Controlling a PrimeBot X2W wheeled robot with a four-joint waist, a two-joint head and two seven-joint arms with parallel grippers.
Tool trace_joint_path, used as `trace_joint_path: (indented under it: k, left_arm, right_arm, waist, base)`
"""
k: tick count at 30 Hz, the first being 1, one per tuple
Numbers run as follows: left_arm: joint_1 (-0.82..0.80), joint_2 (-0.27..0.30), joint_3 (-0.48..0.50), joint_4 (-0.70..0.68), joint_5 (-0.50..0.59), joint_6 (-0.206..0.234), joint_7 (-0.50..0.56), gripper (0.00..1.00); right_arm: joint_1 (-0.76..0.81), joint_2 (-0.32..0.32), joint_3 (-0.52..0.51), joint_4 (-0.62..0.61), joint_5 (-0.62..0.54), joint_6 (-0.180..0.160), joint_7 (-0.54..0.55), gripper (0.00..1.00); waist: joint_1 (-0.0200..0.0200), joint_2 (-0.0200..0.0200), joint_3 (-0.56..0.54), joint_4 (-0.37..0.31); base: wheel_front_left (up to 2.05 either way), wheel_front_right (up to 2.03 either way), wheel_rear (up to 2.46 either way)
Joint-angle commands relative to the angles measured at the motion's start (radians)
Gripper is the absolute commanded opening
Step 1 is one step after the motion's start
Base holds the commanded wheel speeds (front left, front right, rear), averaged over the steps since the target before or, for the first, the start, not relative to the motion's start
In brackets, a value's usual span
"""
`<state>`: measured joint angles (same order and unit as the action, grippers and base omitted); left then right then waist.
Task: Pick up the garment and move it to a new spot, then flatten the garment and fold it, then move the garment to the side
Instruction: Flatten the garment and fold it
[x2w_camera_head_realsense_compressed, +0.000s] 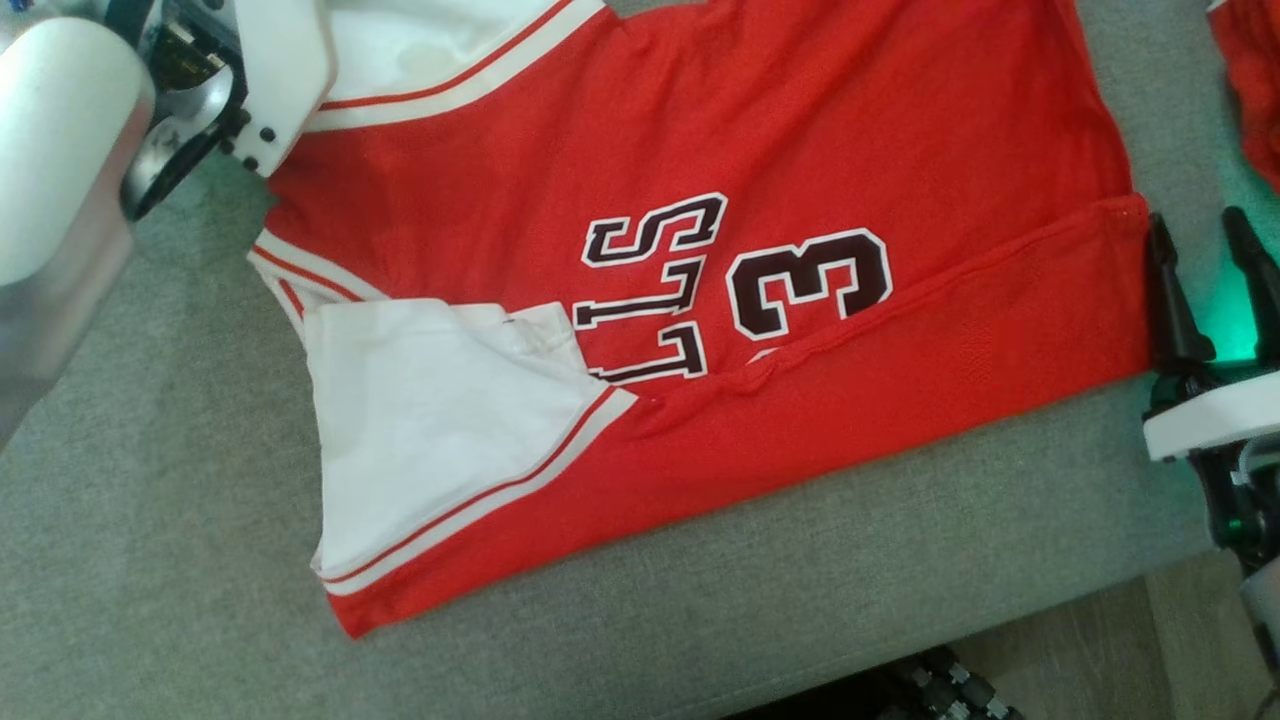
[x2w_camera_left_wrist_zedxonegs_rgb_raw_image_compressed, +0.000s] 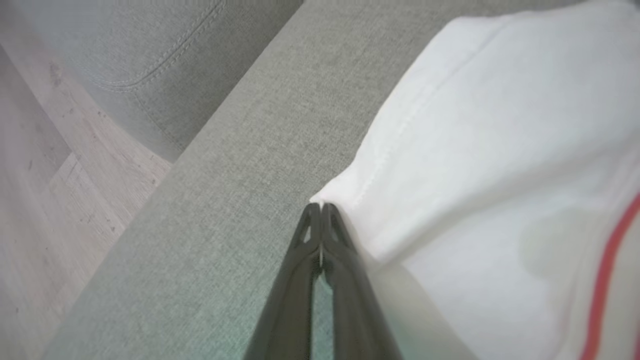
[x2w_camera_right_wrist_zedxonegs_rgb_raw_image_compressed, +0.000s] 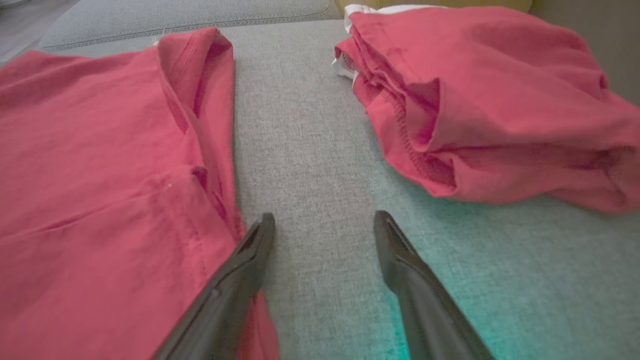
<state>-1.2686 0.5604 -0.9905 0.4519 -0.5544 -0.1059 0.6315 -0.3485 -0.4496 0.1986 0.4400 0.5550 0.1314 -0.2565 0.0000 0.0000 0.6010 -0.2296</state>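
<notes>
At the lower right of the head view, the right gripper (x2w_camera_head_realsense_compressed: 1197, 222) points up the frame. Its fingers are spread wide and empty, one just beside the hem of the garment (x2w_camera_head_realsense_compressed: 800, 130). It lies flat on the grey cushion (x2w_camera_head_realsense_compressed: 150, 500), its long axis left to right, sleeves leftward. At upper left the left forearm (x2w_camera_head_realsense_compressed: 60, 150) reaches in. The left gripper (x2w_camera_left_wrist_zedxonegs_rgb_raw_image_compressed: 320, 206) is pressed together at a white sleeve corner; I can't tell whether it has caught the cloth.

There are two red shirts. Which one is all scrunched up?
The red garment on the robot's right is scrunched in a heap. The red jersey with white sleeves and a 3 lies spread out on the grey cushion.
</notes>
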Motion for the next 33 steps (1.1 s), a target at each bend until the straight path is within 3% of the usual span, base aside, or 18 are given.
trace_joint_path:
  k: [1, 8, 14, 22, 31, 32, 33]
  left_arm:
    - [-0.034, 0.045, 0.038, -0.03, 0.014, 0.005, -0.014, 0.0]
    - [-0.088, 0.037, 0.044, -0.056, 0.107, 0.047, -0.188, 0.0]
    - [-0.127, -0.004, 0.036, -0.034, 0.16, 0.07, -0.293, 0.0]
    - [-0.16, -0.055, 0.017, 0.018, 0.174, 0.06, -0.349, 0.0]
    - [-0.179, -0.079, 0.002, 0.052, 0.175, 0.047, -0.379, 0.0]
    - [-0.18, -0.079, 0.001, 0.055, 0.173, 0.045, -0.381, 0.0]
    - [-0.181, -0.079, 0.0, 0.058, 0.172, 0.044, -0.382, 0.0]
  right_arm:
    - [0.009, -0.021, 0.001, -0.026, -0.009, -0.001, -0.005, 1.0]
    - [-0.099, -0.076, 0.042, -0.054, -0.002, -0.001, 0.0, 1.0]
    - [-0.288, -0.141, 0.161, -0.029, 0.057, -0.001, 0.12, 1.0]
    - [-0.492, -0.198, 0.321, 0.11, 0.146, -0.001, 0.247, 1.0]
    - [-0.594, -0.234, 0.509, 0.216, 0.21, -0.001, 0.306, 1.0]
    - [-0.602, -0.238, 0.525, 0.222, 0.218, -0.001, 0.306, 0.96]
    - [-0.61, -0.241, 0.54, 0.228, 0.225, -0.001, 0.304, 0.83]
  waist:
    - [0.0, 0.0, 0.003, 0.001]
    - [0.0, 0.0, 0.005, 0.014]
    - [0.0, 0.0, 0.014, 0.045]
    - [0.0, 0.0, 0.021, 0.098]
    - [0.0, 0.0, 0.027, 0.131]
    - [0.0, 0.0, 0.027, 0.133]
    - [0.0, 0.0, 0.027, 0.135]
  base:
    - [0.0, 0.0, 0.0]
    - [0.0, 0.0, 0.0]
    - [0.0, 0.0, 0.0]
    - [0.0, 0.0, 0.0]
    - [0.0, 0.0, 0.0]
    - [0.0, 0.0, 0.0]
    - [0.0, 0.0, 0.0]
